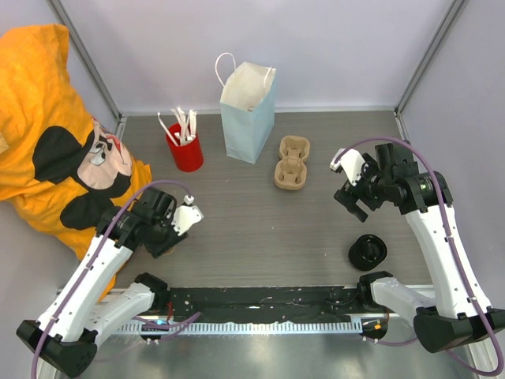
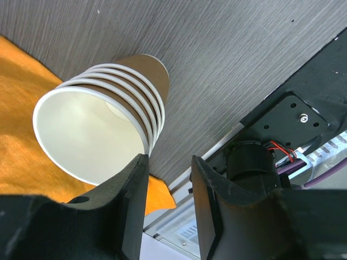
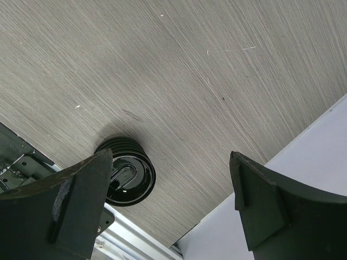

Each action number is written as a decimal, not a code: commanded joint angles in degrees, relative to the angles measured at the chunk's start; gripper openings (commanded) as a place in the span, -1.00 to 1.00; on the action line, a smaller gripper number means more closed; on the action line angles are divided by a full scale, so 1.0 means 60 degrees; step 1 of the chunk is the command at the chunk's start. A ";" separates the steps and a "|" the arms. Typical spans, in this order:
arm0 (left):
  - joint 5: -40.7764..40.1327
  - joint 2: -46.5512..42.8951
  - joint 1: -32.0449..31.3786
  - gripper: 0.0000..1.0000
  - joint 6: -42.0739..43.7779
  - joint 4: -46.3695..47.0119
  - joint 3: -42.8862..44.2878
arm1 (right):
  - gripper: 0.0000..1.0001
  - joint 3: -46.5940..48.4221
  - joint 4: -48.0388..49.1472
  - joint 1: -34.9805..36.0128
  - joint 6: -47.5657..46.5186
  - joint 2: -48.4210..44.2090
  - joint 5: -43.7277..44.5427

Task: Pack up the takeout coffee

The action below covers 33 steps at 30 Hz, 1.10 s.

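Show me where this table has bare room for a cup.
Widest bare patch: the middle of the table, between the cardboard cup carrier, the black lid stack and the left gripper. Crowded: far left, with the red cup, blue paper bag and orange cloth.

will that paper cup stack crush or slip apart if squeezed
The stack of paper cups is thin paper and empty, so likely light and easily dented at the rim. Loosely nested, the top one may well lift away alone.

Matt woodgrain table, glossy black lids, paper cups
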 commanded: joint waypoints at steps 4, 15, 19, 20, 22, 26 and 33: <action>-0.0008 -0.0179 0.0099 -0.12 -0.0131 -0.0059 0.0719 | 0.84 0.0372 0.0222 -0.0014 0.0066 0.0032 -0.0160; -0.0533 -0.0150 0.0173 -0.12 0.0029 0.0497 0.0035 | 0.84 0.0314 0.0207 -0.0029 0.0110 0.0032 -0.0248; -0.0607 -0.0120 0.0158 -0.14 0.0059 0.0746 -0.0216 | 0.85 0.0284 0.0207 -0.0029 0.0125 0.0018 -0.0306; -0.0622 -0.0077 0.0158 -0.14 0.0059 0.0848 -0.0274 | 0.84 0.0284 0.0207 -0.0014 0.0125 0.0018 -0.0321; -0.0637 -0.0047 0.0173 -0.15 0.0074 0.0980 -0.0348 | 0.84 0.0284 0.0207 -0.0014 0.0154 0.0018 -0.0350; -0.0666 -0.0003 0.0187 -0.20 0.0074 0.1185 -0.0377 | 0.84 0.0240 0.0207 -0.0014 0.0169 0.0003 -0.0409; -0.0739 0.0026 0.0231 -0.41 0.0103 0.1332 -0.0465 | 0.83 0.0226 0.0266 -0.0014 0.0213 0.0017 -0.0438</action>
